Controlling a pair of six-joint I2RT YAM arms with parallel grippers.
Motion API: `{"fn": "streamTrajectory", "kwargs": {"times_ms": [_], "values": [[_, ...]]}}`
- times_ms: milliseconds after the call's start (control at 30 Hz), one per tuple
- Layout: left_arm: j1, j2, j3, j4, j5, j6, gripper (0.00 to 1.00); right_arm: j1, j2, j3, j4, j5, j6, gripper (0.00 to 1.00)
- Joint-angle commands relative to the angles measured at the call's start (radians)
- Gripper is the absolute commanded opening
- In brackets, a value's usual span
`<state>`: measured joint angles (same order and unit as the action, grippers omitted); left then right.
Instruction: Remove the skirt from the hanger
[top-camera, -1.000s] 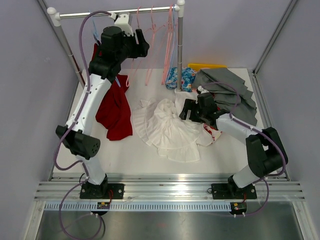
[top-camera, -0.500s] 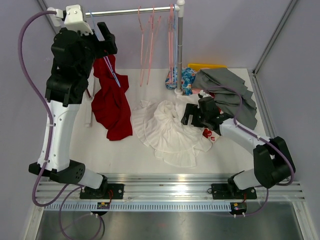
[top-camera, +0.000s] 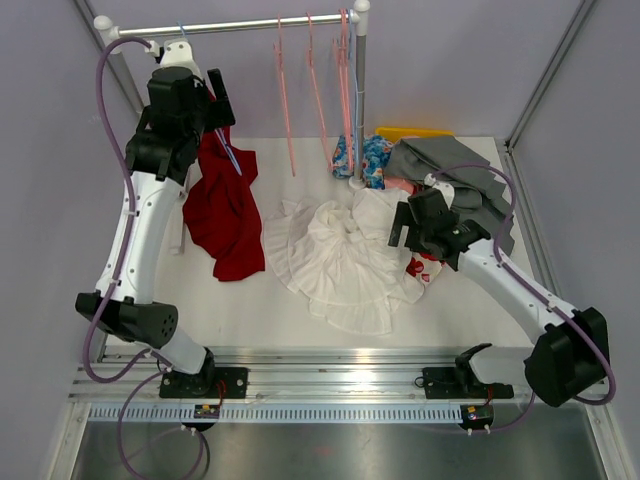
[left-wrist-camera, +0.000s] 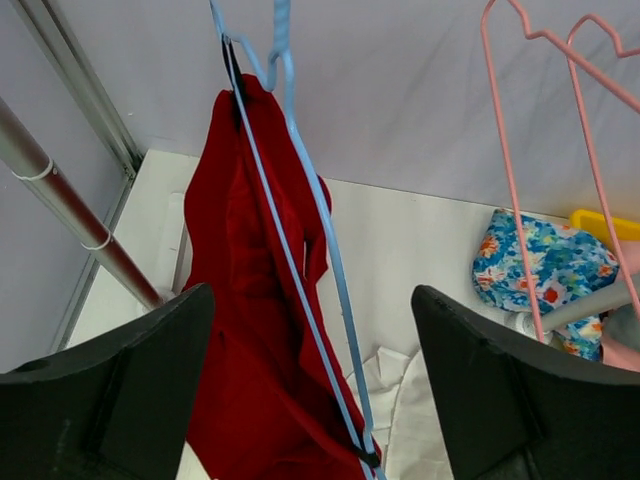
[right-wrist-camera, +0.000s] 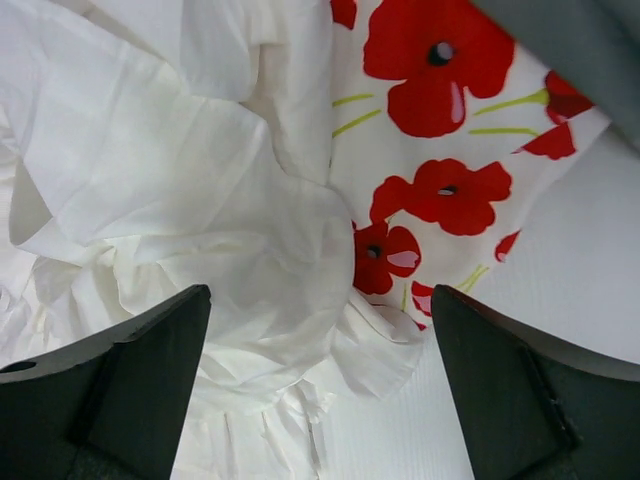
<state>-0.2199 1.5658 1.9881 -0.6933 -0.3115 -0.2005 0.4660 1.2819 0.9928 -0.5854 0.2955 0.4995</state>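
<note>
The red skirt (left-wrist-camera: 250, 330) is hanging from a blue hanger (left-wrist-camera: 300, 215) on the rail (top-camera: 250, 24) at the bench's far-left corner. The left gripper (left-wrist-camera: 310, 310) is facing it with jaws spread and empty. It should probably pinch the fabric beside the clip and pull downward. The right gripper (right-wrist-camera: 320, 300) is hovering over a white garment (right-wrist-camera: 190, 200), jaws spread.

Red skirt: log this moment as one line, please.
red skirt: on blue hanger | left gripper: open, facing it | right gripper: open, over white garment

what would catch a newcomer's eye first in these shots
The red skirt, hanging off a blue hanger at the left end of the rail, with the left hand open right by it. Then the white garment heaped mid-table, the right hand open over its right edge.
</note>
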Motion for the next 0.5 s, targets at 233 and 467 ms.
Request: {"fn": "streamTrajectory", "kwargs": {"times_ms": [233, 467], "values": [[0.036, 0.129, 0.161, 0.015, 0.051, -0.001, 0.07, 0.01, -0.225, 0.132, -0.205, 0.145, 0.047, 0.99], [0.037, 0.085, 0.242, -0.018, 0.055, -0.013, 0.0, 0.02, -0.352, 0.243, -0.058, -0.139, -0.124, 0.99]]}}
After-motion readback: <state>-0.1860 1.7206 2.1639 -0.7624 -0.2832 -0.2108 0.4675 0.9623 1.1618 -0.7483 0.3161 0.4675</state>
